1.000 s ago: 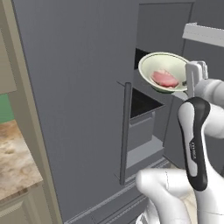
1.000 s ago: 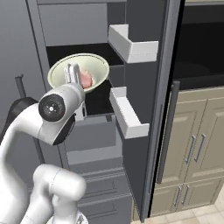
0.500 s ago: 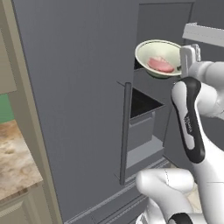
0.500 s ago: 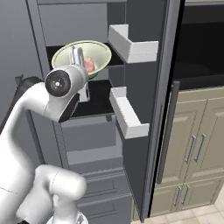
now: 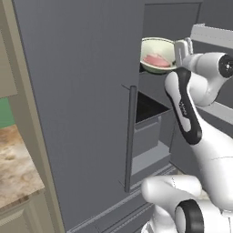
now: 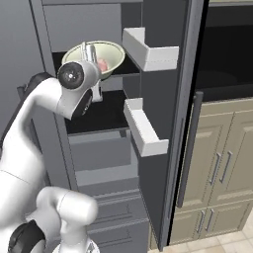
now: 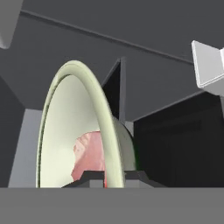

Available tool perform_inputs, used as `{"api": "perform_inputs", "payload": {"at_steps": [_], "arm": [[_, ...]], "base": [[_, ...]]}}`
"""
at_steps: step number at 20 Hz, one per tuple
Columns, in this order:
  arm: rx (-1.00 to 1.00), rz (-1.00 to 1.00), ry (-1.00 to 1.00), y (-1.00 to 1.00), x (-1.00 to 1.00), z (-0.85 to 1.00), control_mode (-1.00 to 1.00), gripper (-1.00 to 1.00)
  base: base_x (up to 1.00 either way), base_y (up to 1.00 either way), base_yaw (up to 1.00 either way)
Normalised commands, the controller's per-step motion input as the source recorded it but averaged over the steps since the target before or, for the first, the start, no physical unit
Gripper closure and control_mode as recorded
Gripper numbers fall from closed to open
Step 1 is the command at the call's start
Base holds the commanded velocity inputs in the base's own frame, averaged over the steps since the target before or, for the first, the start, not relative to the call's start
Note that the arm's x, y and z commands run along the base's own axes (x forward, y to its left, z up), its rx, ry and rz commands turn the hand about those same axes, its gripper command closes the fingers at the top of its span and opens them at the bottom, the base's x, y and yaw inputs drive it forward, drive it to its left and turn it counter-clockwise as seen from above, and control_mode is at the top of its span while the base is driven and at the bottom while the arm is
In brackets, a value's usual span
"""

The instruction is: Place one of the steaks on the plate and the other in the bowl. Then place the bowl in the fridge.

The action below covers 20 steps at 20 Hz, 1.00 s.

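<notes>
The bowl is up in the air at the open right half of the fridge, level with an upper shelf and just inside the opening. It is pale greenish-white and tips a little, its mouth turned toward the room. A pale pink steak lies in the bottom of it; from the right base view the steak shows as a pink patch behind the near rim, and in the hand view it sits low inside the bowl.

The hand grips the bowl by its rim on the side toward the room, its two fingers pinched together on that edge, one inside and one outside. In the hand view the rim runs up between the two dark fingertips. From the right base view the hand stands upright at the bowl's near rim.

The white arm reaches up from the base to that height. Below the bowl is a dark shelf space and grey drawers. The fridge's left door is closed, with its long bar handle upright. The right door stands swung out, carrying two white bins. Beige cabinets stand past it, and a stone-patterned bench sits left of the fridge.
</notes>
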Motion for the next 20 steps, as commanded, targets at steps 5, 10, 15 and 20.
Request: {"api": "perform_inputs", "payload": {"at_steps": [5, 10, 15, 20], "arm": [[0.00, 0.00, 0.00, 0.00, 0.74, 0.00, -1.00, 1.00], [0.00, 0.00, 0.03, 0.02, 0.68, 0.00, -1.00, 1.00], [0.00, 0.03, 0.05, 0.00, 0.75, -0.07, -1.00, 1.00], [0.00, 0.02, 0.03, 0.03, 0.87, -0.31, -1.00, 1.00]], "base": [[0.00, 0.00, 0.00], [0.00, 0.00, 0.00], [0.00, 0.00, 0.00], [0.00, 0.00, 0.00]]}}
